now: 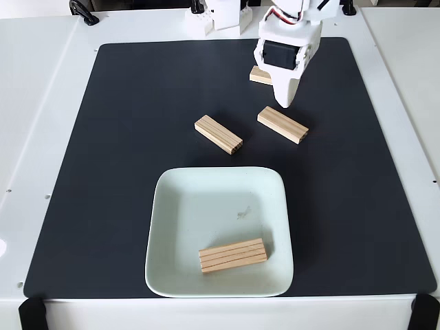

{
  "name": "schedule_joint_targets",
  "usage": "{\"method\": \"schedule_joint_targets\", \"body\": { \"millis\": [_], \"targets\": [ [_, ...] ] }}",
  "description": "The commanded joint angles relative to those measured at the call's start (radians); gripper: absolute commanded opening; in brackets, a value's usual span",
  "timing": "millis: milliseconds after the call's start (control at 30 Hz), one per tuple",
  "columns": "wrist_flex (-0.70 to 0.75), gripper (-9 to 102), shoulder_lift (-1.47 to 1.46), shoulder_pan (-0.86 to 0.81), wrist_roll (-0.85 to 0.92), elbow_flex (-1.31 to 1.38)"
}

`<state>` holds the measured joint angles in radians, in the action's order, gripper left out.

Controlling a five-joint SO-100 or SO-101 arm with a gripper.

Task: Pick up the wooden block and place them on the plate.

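My white gripper (286,100) hangs over the far edge of the black mat, its fingers showing as one tapered tip with no gap and nothing held. Just to its left, one wooden block (259,74) lies partly hidden behind the gripper body. Two more wooden blocks lie on the mat, one (282,124) just below the fingertip and one (218,134) to the left of that. A further wooden block (233,255) rests inside the pale mint square plate (170,206), near the plate's front edge.
The black mat (124,172) covers most of the white table. The arm's white base parts (220,17) stand at the far edge, and black clamps (31,313) sit at the corners. Open mat lies left and right of the plate.
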<state>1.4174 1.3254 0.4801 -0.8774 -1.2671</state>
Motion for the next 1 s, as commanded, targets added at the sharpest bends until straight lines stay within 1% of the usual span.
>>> {"method": "schedule_joint_targets", "body": {
  "millis": [0,33,100,200,267,300,367,567,700,967],
  "targets": [
    [0.058,0,0.008,-0.014,-0.011,0.046],
    [0.087,2,0.006,-0.015,-0.014,0.046],
    [0.129,10,0.008,-0.011,-0.014,0.046],
    [0.133,26,0.009,-0.009,-0.021,0.044],
    [0.13,33,0.008,-0.009,-0.046,0.044],
    [0.13,35,0.003,-0.008,-0.054,0.044],
    [0.127,34,-0.005,-0.003,-0.057,0.044],
    [0.123,25,-0.008,0.046,-0.057,0.015],
    [0.118,25,-0.009,0.069,-0.058,-0.046],
    [-0.029,25,-0.009,0.064,-0.058,-0.15]
  ]
}}
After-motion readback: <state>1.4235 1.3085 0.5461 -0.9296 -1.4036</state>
